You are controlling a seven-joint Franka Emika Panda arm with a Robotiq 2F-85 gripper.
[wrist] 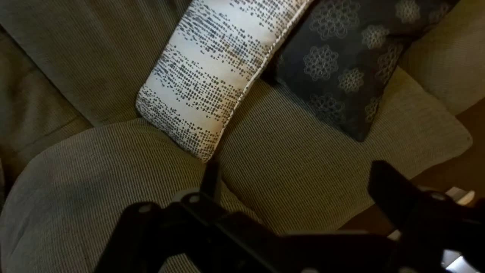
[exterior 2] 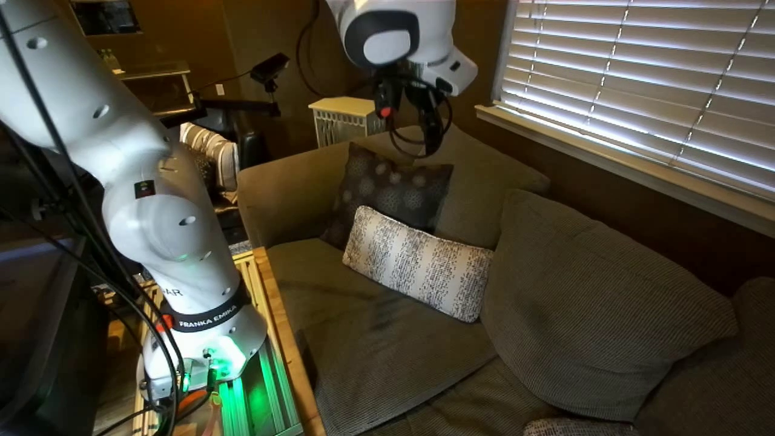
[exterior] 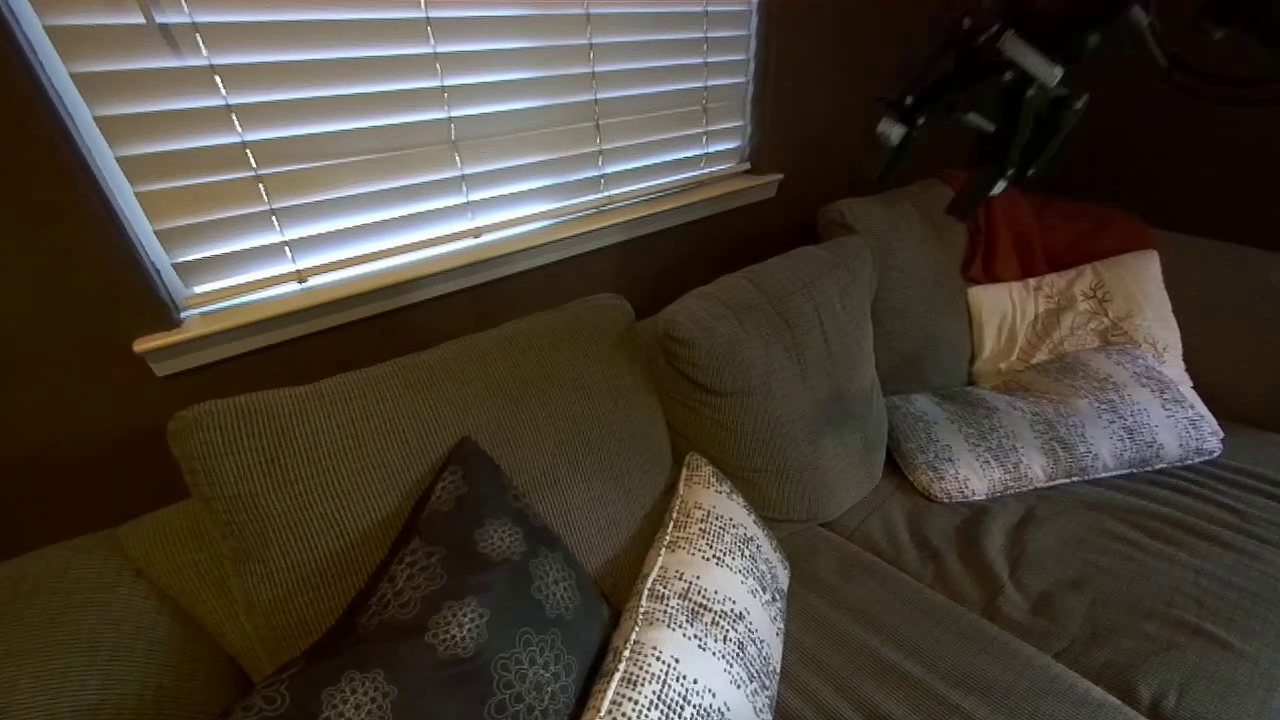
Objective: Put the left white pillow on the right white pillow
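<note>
Wrist view: note the hand (wrist: 297, 174) at the bottom, with fingers (wrist: 394, 197) well apart and nothing gripped between. Find the left white pillow (wrist: 219, 68) ahead and to the left of that gap, with a short end nearest, just beyond the fingertip on the left as seen here, yet probably well below. Trace the long axis slanting from that end up and to the right, along a piped edge next to the dark floral pillow (wrist: 322, 64). Judged from this, need to go forward, leftward and down, then turn slightly so as to straddle that edge squarely. In an exterior view, see the left white pillow (exterior: 705, 600) propped in the foreground beside the dark floral pillow, and well apart from it the right white pillow (exterior: 1060, 430), lying in front of a cream pillow (exterior: 1065, 315) with a branch print. Can make out the hand only dimly at top right; cannot read depth there. In an exterior view, follow the arm (exterior 2: 157, 230) up and over to the hand, above the pillows, with the left white pillow lower down, running lengthwise towards a bulky back cushion (exterior 2: 599, 315). Catch only a speckled sliver at the bottom edge, probably of the right white pillow. Seems at the approach stage, with no lift made yet.
</note>
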